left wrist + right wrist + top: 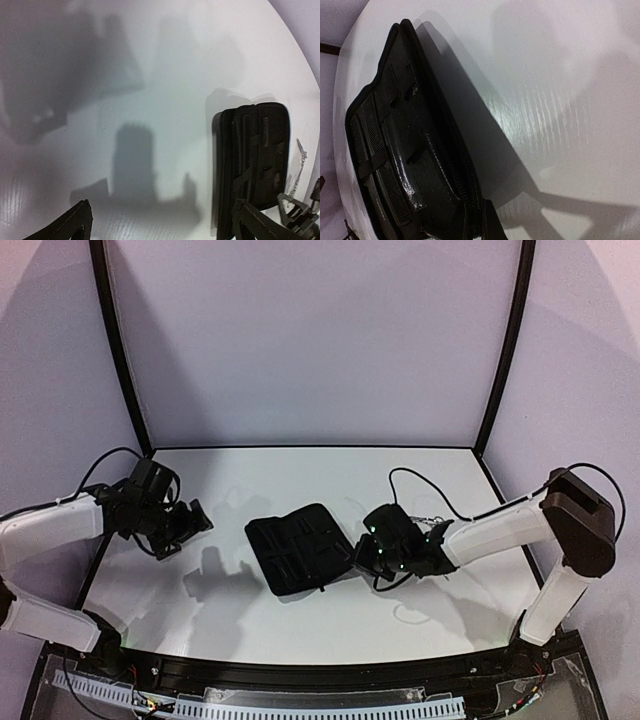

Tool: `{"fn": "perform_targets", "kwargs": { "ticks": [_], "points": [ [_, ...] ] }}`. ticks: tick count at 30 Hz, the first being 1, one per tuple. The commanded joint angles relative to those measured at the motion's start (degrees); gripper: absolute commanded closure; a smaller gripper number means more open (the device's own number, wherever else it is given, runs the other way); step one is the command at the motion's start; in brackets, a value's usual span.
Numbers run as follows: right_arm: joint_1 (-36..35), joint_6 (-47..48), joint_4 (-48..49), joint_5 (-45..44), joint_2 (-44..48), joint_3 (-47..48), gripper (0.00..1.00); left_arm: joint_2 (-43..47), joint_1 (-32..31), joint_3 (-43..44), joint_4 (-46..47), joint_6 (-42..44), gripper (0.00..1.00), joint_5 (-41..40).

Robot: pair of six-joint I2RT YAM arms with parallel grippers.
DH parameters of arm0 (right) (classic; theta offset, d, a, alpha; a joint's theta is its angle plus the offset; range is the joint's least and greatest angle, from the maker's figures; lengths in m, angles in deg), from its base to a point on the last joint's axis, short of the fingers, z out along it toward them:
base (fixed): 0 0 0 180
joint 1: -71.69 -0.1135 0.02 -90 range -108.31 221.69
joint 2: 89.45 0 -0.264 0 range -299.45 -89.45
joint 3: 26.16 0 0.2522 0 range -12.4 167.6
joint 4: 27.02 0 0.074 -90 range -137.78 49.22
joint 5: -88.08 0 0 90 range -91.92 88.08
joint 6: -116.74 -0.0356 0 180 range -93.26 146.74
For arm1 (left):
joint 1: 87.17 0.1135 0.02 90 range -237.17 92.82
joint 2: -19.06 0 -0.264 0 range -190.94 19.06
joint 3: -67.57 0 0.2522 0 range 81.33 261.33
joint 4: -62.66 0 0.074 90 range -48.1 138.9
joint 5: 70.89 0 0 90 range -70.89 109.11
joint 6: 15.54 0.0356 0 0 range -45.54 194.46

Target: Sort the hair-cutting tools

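The black zip case (pixel 300 548) lies open near the table's middle. My right gripper (pixel 363 554) is at the case's right edge. In the right wrist view this gripper (pixel 487 222) is shut on the zip rim of the case (pixel 410 150). Ribbed black combs (pixel 370 120) sit tucked in the case's straps. Silver scissors (pixel 294 192) lie just beyond the case (pixel 255 150) in the left wrist view; the right arm covers them from above. My left gripper (pixel 188 524) hangs open over bare table left of the case, its jaws (pixel 161 212) holding nothing.
The white table (pixel 230 620) is bounded by a black rim and purple walls. The right arm (pixel 490 530) stretches low across the right half. A cable (pixel 420 485) loops above it. The left arm (pixel 60 525) reaches in from the left edge.
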Motion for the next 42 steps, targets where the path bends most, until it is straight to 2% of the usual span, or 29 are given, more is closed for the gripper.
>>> {"fn": "perform_targets", "kwargs": {
  "ticks": [1, 7, 10, 12, 14, 20, 25, 32, 36, 42],
  "points": [
    [-4.00, -11.35, 0.00, -5.79, 1.62, -2.87, 0.98, -1.53, -0.23, 4.94, 1.68, 3.46, 0.01, 2.58],
    [-5.61, -14.00, 1.91, -6.02, 3.23, -5.00, 0.83, -1.33, -0.23, 6.80, -0.27, 4.42, 0.01, 1.75],
    [-5.58, -10.80, -1.92, -6.92, 5.03, -3.63, 0.65, 0.15, -0.23, 6.17, -1.27, 4.67, 0.01, 0.67],
    [-5.56, -7.03, -7.74, -8.51, 7.05, -1.55, 0.52, 1.68, -0.23, 5.88, -2.10, 5.10, 0.01, 0.05],
    [-5.41, -3.84, -14.82, -11.36, 9.77, 0.60, 0.36, 3.12, -0.23, 5.48, -3.04, 5.36, 0.01, -1.46],
    [-1.64, 1.63, -36.48, -15.66, 17.54, 5.66, 0.02, 6.20, -0.23, 4.20, -4.11, 5.65, 0.01, -3.40],
    [6.32, 5.56, -49.88, -14.24, 21.34, 6.94, 0.01, 6.21, -0.22, 3.30, -2.95, 5.63, 0.01, -3.01],
    [21.29, 15.88, -46.18, -4.00, 20.74, 4.27, 0.04, 4.72, -0.23, 3.05, -1.18, 6.11, 0.01, -1.62],
    [27.49, 21.47, -42.54, 0.56, 15.67, 4.98, 0.15, 4.07, -0.23, 2.81, -0.72, 6.28, 0.01, -1.22],
    [30.71, 25.21, -41.39, 1.42, 6.36, 8.66, 0.33, 4.42, -0.23, 1.95, -0.89, 6.15, 0.01, -1.21]
  ]
}}
